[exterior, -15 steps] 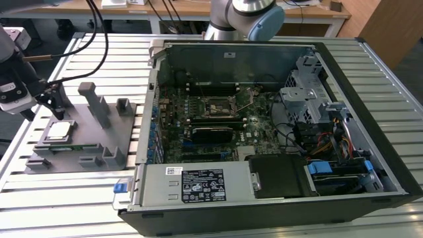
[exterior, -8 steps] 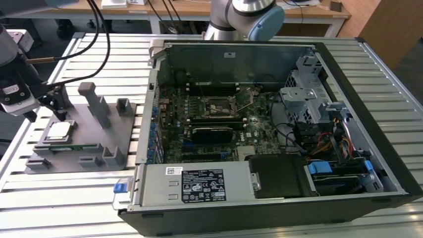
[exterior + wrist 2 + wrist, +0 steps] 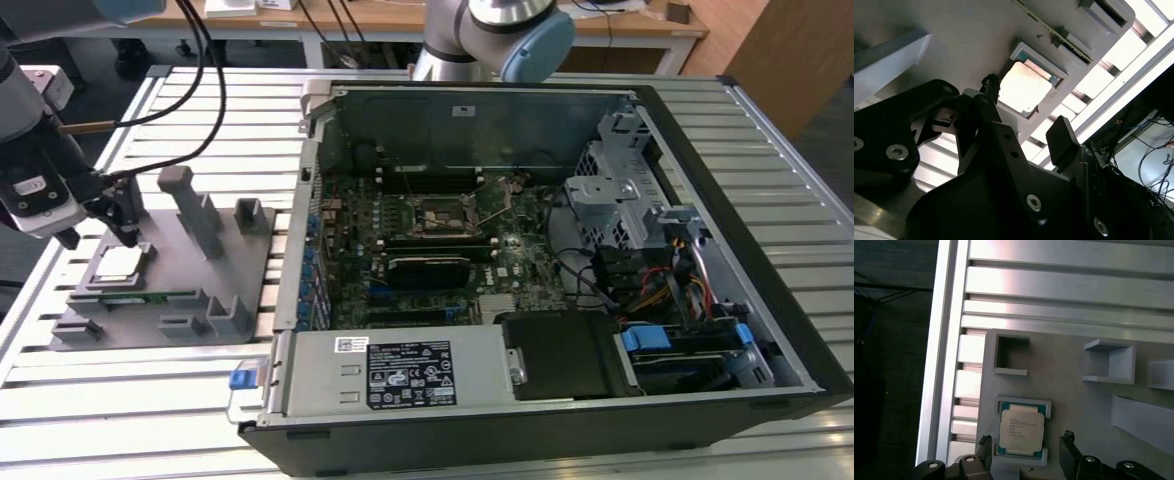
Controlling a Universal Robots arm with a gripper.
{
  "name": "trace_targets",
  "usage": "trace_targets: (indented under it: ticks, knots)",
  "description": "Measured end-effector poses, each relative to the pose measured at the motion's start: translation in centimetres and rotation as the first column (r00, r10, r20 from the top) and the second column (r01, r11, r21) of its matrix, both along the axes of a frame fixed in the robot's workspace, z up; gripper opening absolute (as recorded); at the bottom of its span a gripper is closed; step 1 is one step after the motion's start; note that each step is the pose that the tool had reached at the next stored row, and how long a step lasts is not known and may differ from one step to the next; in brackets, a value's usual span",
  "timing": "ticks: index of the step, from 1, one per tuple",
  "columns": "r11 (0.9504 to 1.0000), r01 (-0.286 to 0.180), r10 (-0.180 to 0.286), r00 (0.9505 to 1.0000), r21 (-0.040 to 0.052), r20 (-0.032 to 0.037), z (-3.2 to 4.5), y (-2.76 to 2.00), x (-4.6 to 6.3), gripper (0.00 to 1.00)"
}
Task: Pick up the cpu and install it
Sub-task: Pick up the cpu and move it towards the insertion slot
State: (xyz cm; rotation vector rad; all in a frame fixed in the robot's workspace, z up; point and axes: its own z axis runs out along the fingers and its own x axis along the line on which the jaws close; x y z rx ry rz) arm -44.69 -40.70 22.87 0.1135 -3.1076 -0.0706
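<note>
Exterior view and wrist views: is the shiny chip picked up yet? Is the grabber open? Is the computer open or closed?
cpu, lying flat in its pocket on the grey fixture, not held.
gripper, open, with one finger on each side of the cpu.
computer case, lying on its side, open, with the inside showing.
</note>
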Motion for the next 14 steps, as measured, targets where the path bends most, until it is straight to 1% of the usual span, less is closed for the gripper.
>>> trace_targets:
  ticks: [8, 9, 14]
  knots:
    - [1.0, 0.0, 0.0, 1.0, 0.0, 0.0001, -0.61, 0.0, 0.0, 0.64]
    - [1.0, 0.0, 0.0, 1.0, 0.0, 0.0, -0.86, 0.0, 0.1, 0.64]
    - [1.0, 0.0, 0.0, 1.0, 0.0, 0.0001, -1.25, 0.0, 0.1, 0.64]
